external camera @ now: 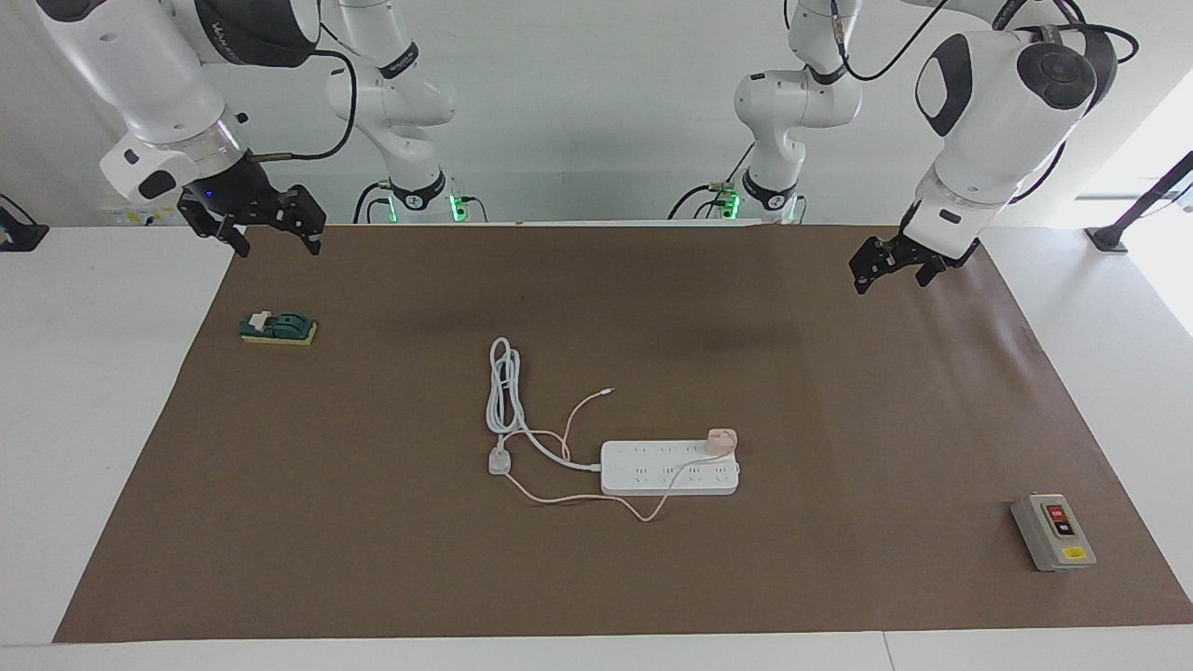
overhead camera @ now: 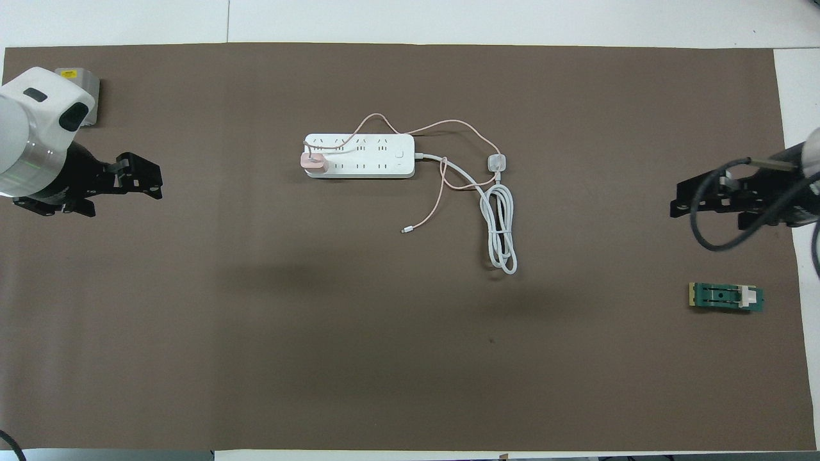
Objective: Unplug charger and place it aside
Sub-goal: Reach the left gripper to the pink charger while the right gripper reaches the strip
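The pale pink charger (external camera: 720, 440) (overhead camera: 314, 164) is plugged into the white power strip (external camera: 669, 475) (overhead camera: 365, 165), at the strip's end toward the left arm. Its thin pink cable (external camera: 569, 499) (overhead camera: 448, 123) loops around the strip and ends loose (overhead camera: 405, 230) on the mat, nearer to the robots. My left gripper (external camera: 893, 280) (overhead camera: 154, 179) hangs open and empty in the air over the mat at the left arm's end. My right gripper (external camera: 278, 244) (overhead camera: 679, 202) hangs open and empty over the mat's edge at the right arm's end. Both are well apart from the charger.
The strip's thick white cord (external camera: 503, 391) (overhead camera: 503, 237) lies coiled beside it, with its three-pin plug (external camera: 500, 461) (overhead camera: 497, 163). A green knife switch (external camera: 278, 327) (overhead camera: 726, 297) lies at the right arm's end. A grey button box (external camera: 1053, 531) (overhead camera: 90, 96) stands at the left arm's end.
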Robot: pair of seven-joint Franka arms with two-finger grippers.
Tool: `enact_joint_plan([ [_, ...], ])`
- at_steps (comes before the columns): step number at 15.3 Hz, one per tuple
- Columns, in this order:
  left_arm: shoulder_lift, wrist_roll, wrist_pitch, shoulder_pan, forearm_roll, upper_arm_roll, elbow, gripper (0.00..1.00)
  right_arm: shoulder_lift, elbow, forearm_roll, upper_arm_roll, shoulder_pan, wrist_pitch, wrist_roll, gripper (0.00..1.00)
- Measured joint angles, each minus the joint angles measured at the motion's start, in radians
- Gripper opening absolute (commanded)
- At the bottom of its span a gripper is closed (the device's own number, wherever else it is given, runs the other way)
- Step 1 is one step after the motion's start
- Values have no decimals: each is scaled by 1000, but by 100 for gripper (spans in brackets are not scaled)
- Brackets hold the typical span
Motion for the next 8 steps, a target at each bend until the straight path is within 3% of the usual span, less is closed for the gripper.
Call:
enact_joint_plan([
  [4,129,-352,37,-31,-64,-8,103,100,95,-10,112,3,95,89,307,100],
  [8,200,-742,187,-60,-75,-10,120,100,198,-13,237,4,189,223,605,100],
])
